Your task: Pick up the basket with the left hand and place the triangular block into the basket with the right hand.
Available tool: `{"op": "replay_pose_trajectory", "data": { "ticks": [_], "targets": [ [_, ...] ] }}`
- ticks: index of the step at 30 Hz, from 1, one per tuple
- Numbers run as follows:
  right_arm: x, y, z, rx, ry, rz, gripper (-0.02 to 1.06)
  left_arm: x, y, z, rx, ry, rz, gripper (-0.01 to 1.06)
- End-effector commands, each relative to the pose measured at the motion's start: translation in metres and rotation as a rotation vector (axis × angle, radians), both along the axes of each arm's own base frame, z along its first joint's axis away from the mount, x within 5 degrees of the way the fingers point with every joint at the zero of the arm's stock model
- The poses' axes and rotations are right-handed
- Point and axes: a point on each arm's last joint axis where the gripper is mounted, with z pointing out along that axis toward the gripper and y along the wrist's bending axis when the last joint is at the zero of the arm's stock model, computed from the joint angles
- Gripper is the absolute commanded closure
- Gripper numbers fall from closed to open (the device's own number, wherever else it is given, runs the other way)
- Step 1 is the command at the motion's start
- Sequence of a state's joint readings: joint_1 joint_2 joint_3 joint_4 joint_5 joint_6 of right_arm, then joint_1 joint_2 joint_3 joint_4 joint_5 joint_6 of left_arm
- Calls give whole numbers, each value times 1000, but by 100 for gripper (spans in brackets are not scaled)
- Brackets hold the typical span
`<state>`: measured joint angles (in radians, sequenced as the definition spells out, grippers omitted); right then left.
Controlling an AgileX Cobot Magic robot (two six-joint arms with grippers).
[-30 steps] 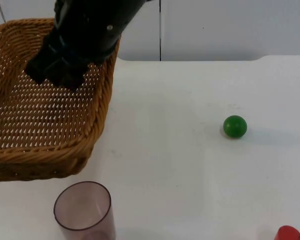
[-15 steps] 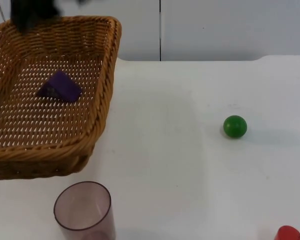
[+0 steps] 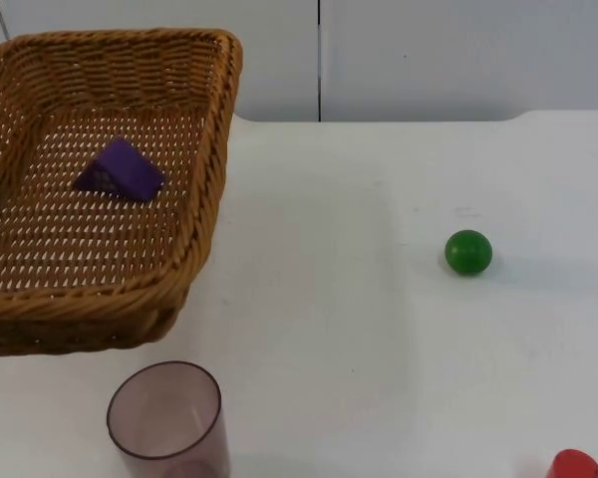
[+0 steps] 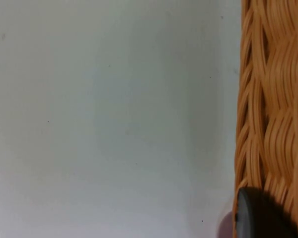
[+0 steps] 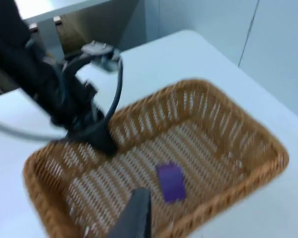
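Top view: a woven brown wicker basket is held up above the left end of the white table top. Its far rim stands in front of the grey partition wall. The purple triangular block lies inside the basket on the woven floor, in the half towards the far rim and clear of the walls. A translucent purple-grey plastic cup stands upright just in front of the basket's near rim, not touching it. A green ball rests well away from the basket on its right. A red rounded object, cut off by the picture edge, lies farther still from the basket.

In the right wrist view the left gripper comes down on the basket's rim and pinches it. The left wrist view shows its black fingertip against the wicker wall.

The right gripper has drawn away from the basket, apart from the block. Whether it is spread or pressed together cannot be told.
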<state>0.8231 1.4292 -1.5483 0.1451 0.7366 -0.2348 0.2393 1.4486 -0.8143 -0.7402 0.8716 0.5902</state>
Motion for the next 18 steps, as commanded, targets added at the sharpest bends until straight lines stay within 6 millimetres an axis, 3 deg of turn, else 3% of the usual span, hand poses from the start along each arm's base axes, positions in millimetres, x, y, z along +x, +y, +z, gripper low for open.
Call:
{"op": "replay_pose_trajectory", "data": {
  "ticks": [1,12,15,18],
  "targets": [
    [-21,-23,-1,8,1,-8,18,0,-9,5,-32,-20,-9,105],
    [-69,-75,-4,53,-34,-14,18,19,-14,32,-44,-73,-14,105],
    [-78,-85,1,77,-51,-12,18,29,-16,28,-46,-62,-27,105],
    [-91,-98,9,114,-81,-11,18,52,-26,16,-55,-30,-51,105]
  ]
}}
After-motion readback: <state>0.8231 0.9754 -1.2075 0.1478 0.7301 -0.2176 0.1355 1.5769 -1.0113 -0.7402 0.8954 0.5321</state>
